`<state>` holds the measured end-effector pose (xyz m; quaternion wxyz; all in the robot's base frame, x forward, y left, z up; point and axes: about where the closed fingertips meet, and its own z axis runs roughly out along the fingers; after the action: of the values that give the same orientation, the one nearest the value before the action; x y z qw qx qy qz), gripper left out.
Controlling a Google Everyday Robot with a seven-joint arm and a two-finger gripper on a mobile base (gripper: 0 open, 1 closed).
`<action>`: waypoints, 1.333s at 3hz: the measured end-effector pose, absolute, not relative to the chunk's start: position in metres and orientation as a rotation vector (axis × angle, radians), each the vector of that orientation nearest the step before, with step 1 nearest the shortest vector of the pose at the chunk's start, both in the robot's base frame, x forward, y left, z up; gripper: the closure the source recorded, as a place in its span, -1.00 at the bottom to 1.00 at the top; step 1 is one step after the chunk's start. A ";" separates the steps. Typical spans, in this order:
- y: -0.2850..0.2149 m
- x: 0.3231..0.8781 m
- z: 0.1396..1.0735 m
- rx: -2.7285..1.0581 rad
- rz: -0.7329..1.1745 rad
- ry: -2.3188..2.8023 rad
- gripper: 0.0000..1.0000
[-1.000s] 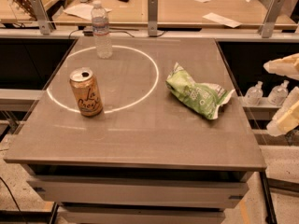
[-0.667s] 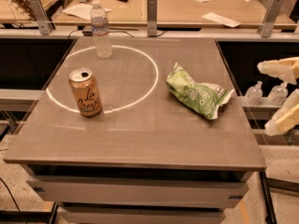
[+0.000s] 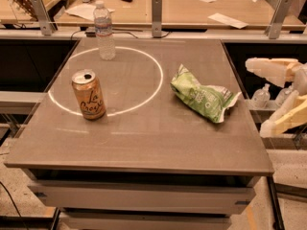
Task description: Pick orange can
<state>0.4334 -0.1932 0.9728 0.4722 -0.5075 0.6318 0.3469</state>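
- A flat gray table (image 3: 144,147) fills most of the view.
- A thin white ring (image 3: 159,78) is drawn on the table top.
- A clear bottle (image 3: 104,30) stands up straight at the back of the ring, with its cap on.
- A green and white bag (image 3: 204,97) lies crumpled on the right side of the table, just outside the ring.
- A long wood desk (image 3: 187,11) sits behind the table.
- White papers (image 3: 227,19) lie flat on the desk.
- A gray post (image 3: 156,16) stands at the desk's front edge.
- A small clear jug (image 3: 261,97) sits low, off the right side of the table.
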 end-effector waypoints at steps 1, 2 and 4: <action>-0.193 0.433 0.973 -1.243 0.849 1.547 -1.00; -0.178 0.437 0.965 -1.221 0.810 1.574 -1.00; -0.111 0.476 0.933 -1.212 0.714 1.555 -1.00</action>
<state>0.4764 -0.1108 0.9333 0.4990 -0.5008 0.6427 0.2952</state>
